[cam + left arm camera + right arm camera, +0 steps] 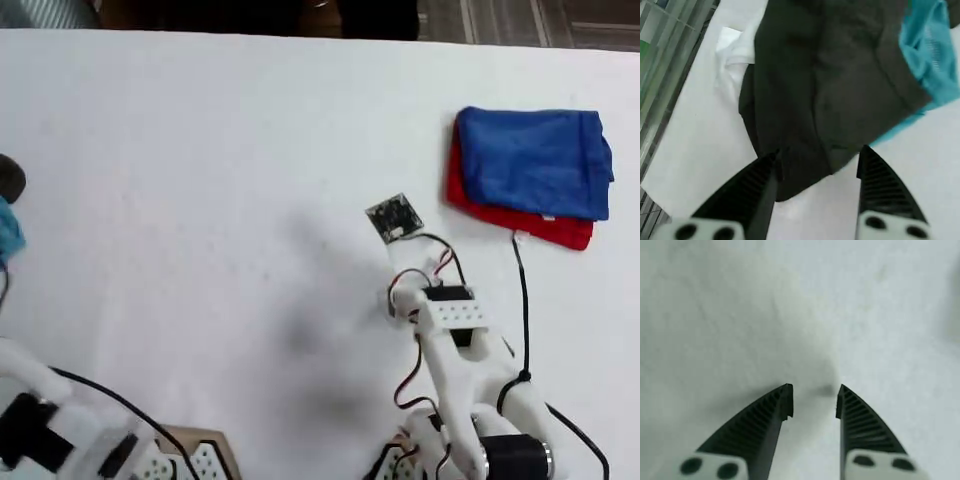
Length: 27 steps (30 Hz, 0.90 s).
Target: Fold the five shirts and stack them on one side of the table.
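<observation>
A folded blue shirt [540, 160] lies on a folded red shirt [520, 220] at the table's right side. At the left edge lies a heap: a crumpled black shirt [830, 75] on top, a teal shirt [930, 55] beside it and a white shirt [732, 55] under its other side. My left gripper [817, 157] is open, with its fingers on either side of the black shirt's near edge and close above it. My right gripper [814, 395] is open over bare white table, with nothing between its fingers. The right arm [455, 315] stands near the front, below the folded stack.
The white table [220, 150] is broad between the heap and the stack. A bit of teal cloth [8, 232] and a dark shape [8, 178] show at its left edge. The right arm's small circuit board [393, 218] and black cable [523, 300] lie near the stack.
</observation>
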Each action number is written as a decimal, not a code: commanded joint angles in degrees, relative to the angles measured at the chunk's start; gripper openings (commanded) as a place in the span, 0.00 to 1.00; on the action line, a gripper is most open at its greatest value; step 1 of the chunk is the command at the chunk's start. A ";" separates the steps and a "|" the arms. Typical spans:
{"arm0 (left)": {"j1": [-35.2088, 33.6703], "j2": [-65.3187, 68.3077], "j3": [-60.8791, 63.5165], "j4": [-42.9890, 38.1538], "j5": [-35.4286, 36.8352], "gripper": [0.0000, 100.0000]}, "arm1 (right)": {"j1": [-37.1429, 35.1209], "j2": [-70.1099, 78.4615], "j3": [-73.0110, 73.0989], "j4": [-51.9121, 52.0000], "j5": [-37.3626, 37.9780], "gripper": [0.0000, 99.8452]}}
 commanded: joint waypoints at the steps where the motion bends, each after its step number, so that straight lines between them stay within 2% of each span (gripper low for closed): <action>1: -3.34 9.58 -9.89 -1.93 -2.11 0.24 | -0.48 -1.98 -0.18 -0.66 0.44 0.15; 8: -3.87 29.63 -33.45 15.65 -2.02 0.24 | -0.48 -1.89 -0.18 -0.66 0.44 0.15; 13: -1.93 38.07 -45.41 26.37 -2.37 0.24 | -0.48 -1.89 -0.18 -0.84 0.44 0.15; 15: -1.32 39.21 -49.45 32.09 -2.46 0.20 | -0.48 -1.89 -0.18 -0.84 0.44 0.15; 18: 0.53 39.30 -55.16 39.65 -2.02 0.01 | -0.48 -1.89 -0.18 -0.84 0.44 0.15; 20: 2.55 39.30 -58.86 44.84 -2.02 0.05 | -0.48 -1.89 -0.18 -0.92 0.44 0.15; 24: 7.91 39.21 -69.05 55.21 -1.49 0.03 | -0.48 -1.89 -0.18 -0.92 0.44 0.15; 27: 11.69 38.42 -77.67 57.49 5.36 0.03 | -0.48 -1.89 -0.18 -0.92 0.44 0.15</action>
